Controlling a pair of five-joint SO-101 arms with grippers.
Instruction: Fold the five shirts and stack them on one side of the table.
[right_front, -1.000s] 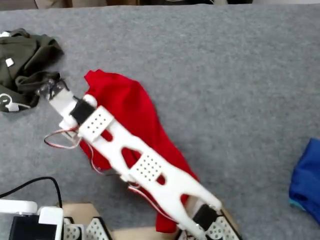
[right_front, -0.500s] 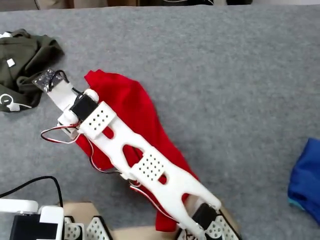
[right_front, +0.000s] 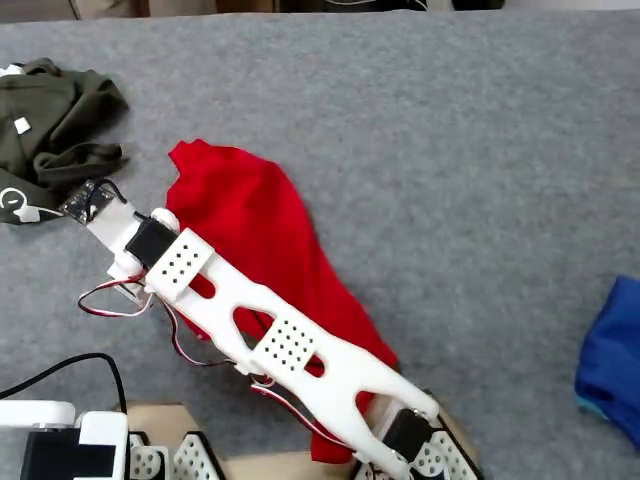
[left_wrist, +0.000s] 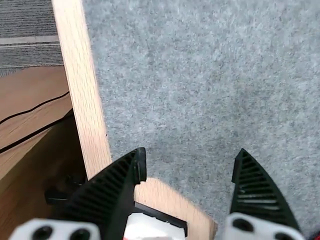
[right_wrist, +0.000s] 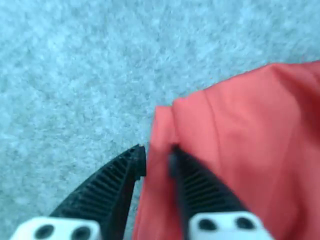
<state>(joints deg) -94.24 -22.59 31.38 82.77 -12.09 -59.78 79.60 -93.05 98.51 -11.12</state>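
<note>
Shirts lie in three places on the grey table (right_front: 470, 140). At the far left, toward the back, an olive-green shirt (right_front: 50, 115) sits crumpled in a heap. The left arm's jaws stand wide apart over bare grey surface, next to a light wooden strip (left_wrist: 80, 90) that borders it.

Toward the middle, a red shirt (right_front: 265, 225) is spread in a long rumpled band. It runs diagonally from just beside the green heap down to the table's front edge. The right arm (right_front: 270, 335) stretches along that band from the front edge toward the left. Its wrist hangs over the strip of table between the red shirt's left border and the green heap. In the right wrist view, the right arm's jaws are drawn almost together, slightly open around a narrow fold at the red shirt's (right_wrist: 240, 150) edge, with grey table beside it.

At the far right a bunched blue shirt (right_front: 612, 355) lies well apart from the red one, partly cut off by the view's edge.
</note>
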